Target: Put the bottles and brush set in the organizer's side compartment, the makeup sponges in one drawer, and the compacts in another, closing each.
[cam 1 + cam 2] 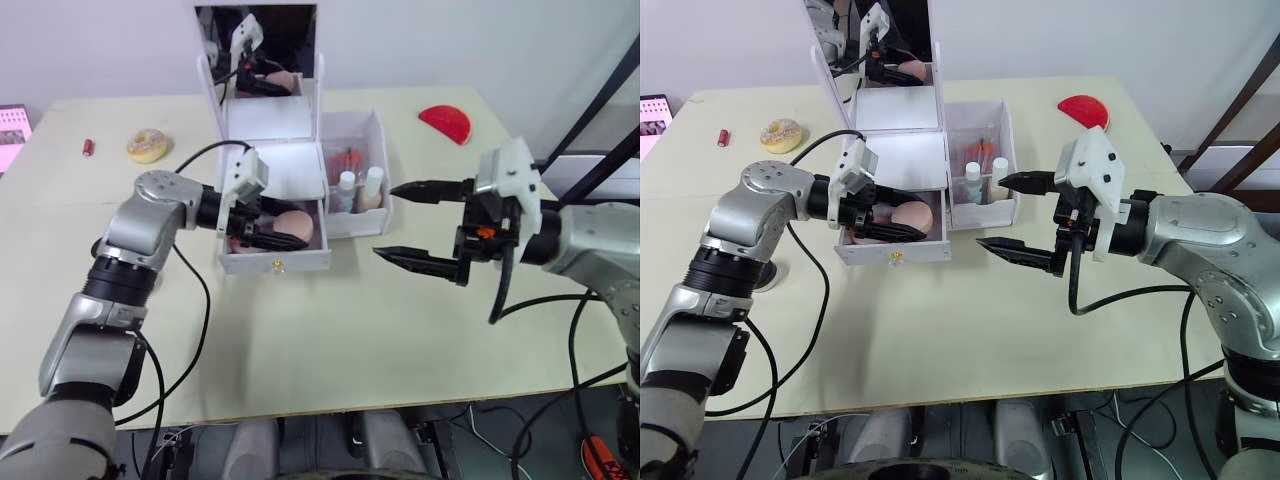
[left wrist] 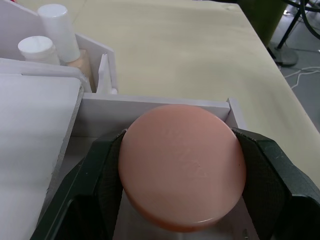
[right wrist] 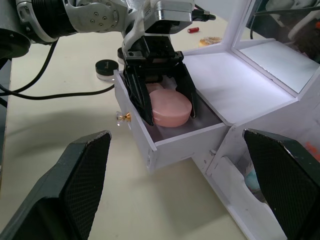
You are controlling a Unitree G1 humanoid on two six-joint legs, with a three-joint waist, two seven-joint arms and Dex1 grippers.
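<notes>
A white organizer [image 1: 272, 120] with a raised mirror lid stands at the middle of the table, its lower drawer [image 1: 276, 263] pulled open. My left gripper [image 1: 283, 232] reaches into that drawer, shut on a round pink compact [image 2: 182, 172], one finger on each side of it. A second pink piece [image 3: 155, 88] lies left of it in the drawer. Two white-capped bottles [image 1: 358, 189] stand in the side compartment [image 1: 378, 135], with red-handled items [image 1: 345, 158] behind them. My right gripper [image 1: 385, 221] hangs open and holds nothing, just right of the organizer. The makeup sponges are out of view.
A red half-round object [image 1: 445, 122] lies at the back right. A pale ring-shaped object [image 1: 148, 146] and a small red item [image 1: 88, 147] sit at the back left. A black round disc [image 3: 106, 67] rests left of the drawer. Cables trail from both arms.
</notes>
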